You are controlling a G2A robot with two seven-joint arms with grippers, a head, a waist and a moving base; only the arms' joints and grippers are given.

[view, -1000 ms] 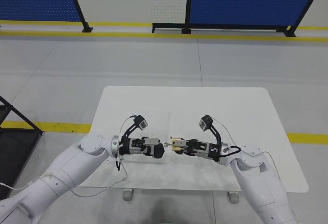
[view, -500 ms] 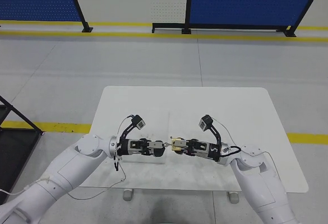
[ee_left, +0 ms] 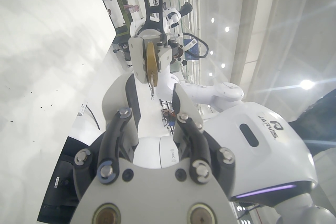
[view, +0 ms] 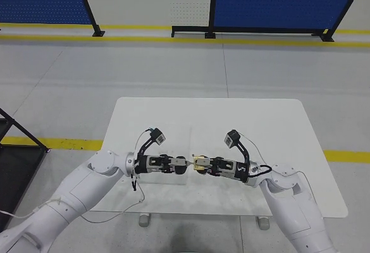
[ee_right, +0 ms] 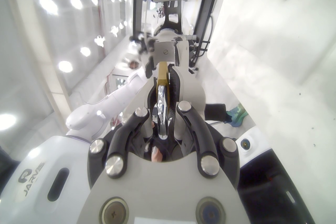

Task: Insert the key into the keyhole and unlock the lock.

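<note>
- My right gripper (ee_right: 164, 84) is clamped on the brass lock (ee_right: 162, 72), with a finger flat on each broad face. The shackle (ee_right: 161, 109) points back toward my own wrist, which leaves the end that takes the key facing my other arm.
- I'm holding the lock up off the tabletop (view: 267, 126), over its middle and on my side of it. Nothing blocks that open end.
- The key (ee_left: 152, 83) sticks out of the exposed end. It looks seated in the lock, though I can't tell how deep.
- My left gripper (ee_left: 153, 89) is nose to nose with the lock. Its fingers are apart, one on either side of the key's head, and as far as I can see they aren't pinching it.
- I'm lined up head-on because my wrist's roll then runs along the key's shaft. A turn of my wrist becomes a turn of the key.
- My read is that the insertion is done and the unlocking is not. The next move calls for closing squarely on that thin key head, then rolling while my right side holds firm.
- The key head could slip between my pads, or the lock could twist in the right grip. The shackle also sits boxed in between my right fingers and may lack room to spring.
</note>
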